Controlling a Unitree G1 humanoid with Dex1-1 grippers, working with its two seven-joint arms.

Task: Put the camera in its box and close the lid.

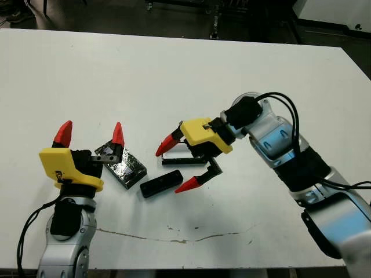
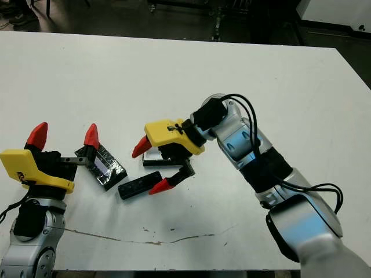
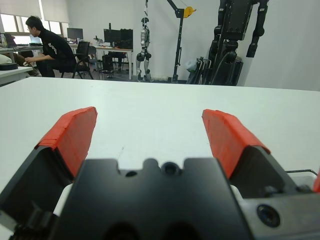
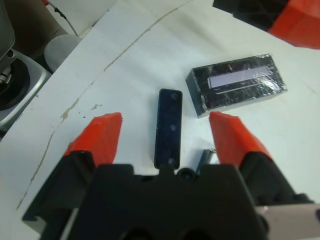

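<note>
White worktop (image 1: 174,69) filling most of the head view, marked by a thin cracked line near the front edge. Right arm reaching in across it, yellow-bodied right end effector (image 1: 181,164) held low with red-tipped fingers spread wide, gripping nothing. Left end effector (image 1: 91,134) raised at the near left, fingers likewise spread wide and empty, pointing away over bare worktop.

Lid (image 1: 123,165), glossy black with a speckled reflective top, lying flat just beside the left end effector's inner finger, well clear of the right one. Box (image 1: 184,158), a shallow black-walled tray, sitting directly beneath the right end effector's body and largely hidden by it; only a front wall and a sliver of pale lining showing.

Camera (image 4: 168,127), a slim matte-black bar, lying flat between the right end effector's two fingers, nearer the lower one and just ahead of the box. Long axis seen from the right wrist running roughly along the fingers rather than across the gap, so probably suited to a pinch across its narrow width. Right arm clearly the nearer. Lid close on the far side of the camera but apart from it; nothing standing between fingers and camera
</note>
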